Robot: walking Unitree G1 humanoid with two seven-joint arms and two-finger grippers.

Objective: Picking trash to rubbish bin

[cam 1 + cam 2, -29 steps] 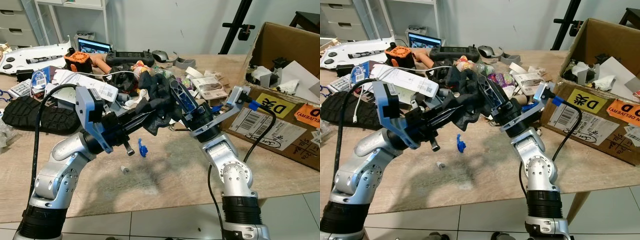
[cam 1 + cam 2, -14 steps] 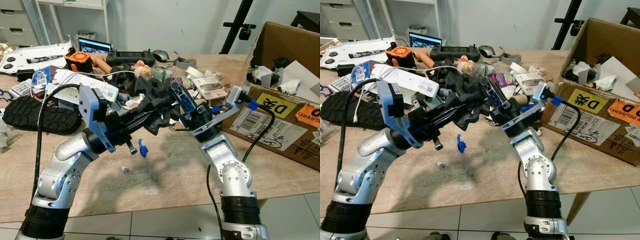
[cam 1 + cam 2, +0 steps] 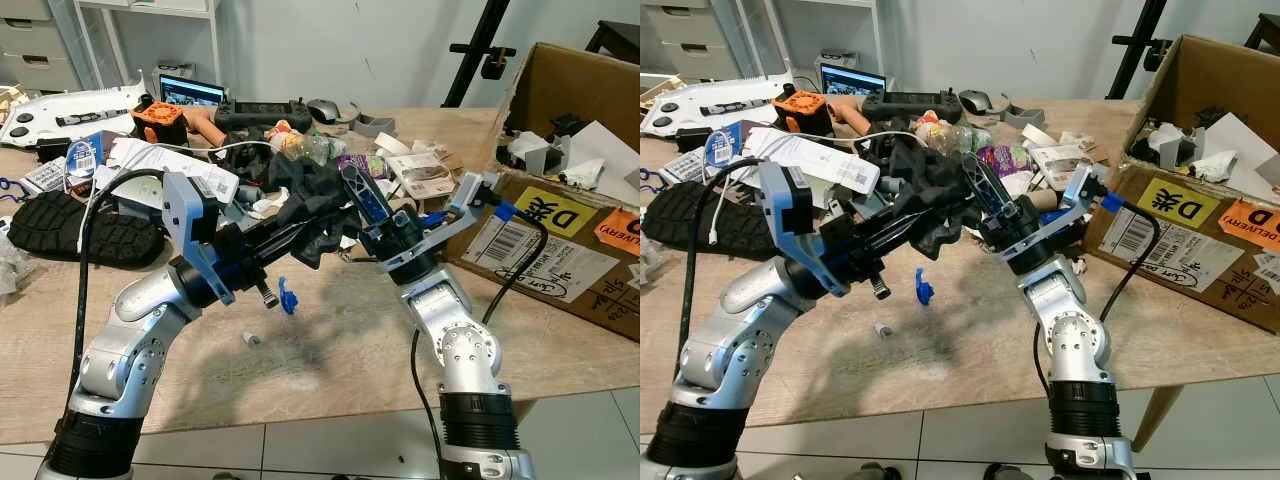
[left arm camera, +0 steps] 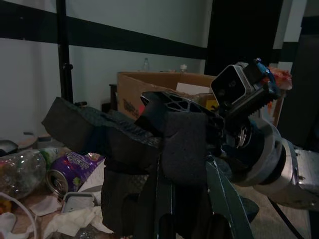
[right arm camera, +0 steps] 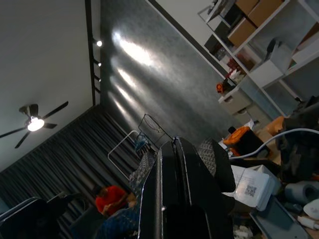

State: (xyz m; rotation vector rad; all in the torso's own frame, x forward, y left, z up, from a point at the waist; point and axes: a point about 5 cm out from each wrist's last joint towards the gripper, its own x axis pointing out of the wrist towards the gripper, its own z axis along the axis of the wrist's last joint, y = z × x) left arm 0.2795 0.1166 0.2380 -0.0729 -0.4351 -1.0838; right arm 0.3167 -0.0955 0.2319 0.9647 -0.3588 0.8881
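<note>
- On the bare wooden table, nearest the robot, lie a small grey bit and, a little farther in, a small blue plastic piece.
- Just above these, both arms meet over the table's middle on one thing: a black foam piece, dark and ragged, held clear of the tabletop.
- The left gripper reaches in from the left; its long black fingers are pressed into the foam, pinching it. In the left wrist view the fingers run straight up into the black foam.
- The right gripper comes from the right, tilted upward, its fingers pressed together on the same foam; the right wrist view shows foam beside the closed fingers.
- Behind the foam lies a heap of clutter: a purple can, crumpled papers, a clear plastic bottle.
- To the left, a black shoe sole lies flat.
- At the right, an open cardboard box holds paper scraps.
- Farthest back stand an orange block and a small screen.
</note>
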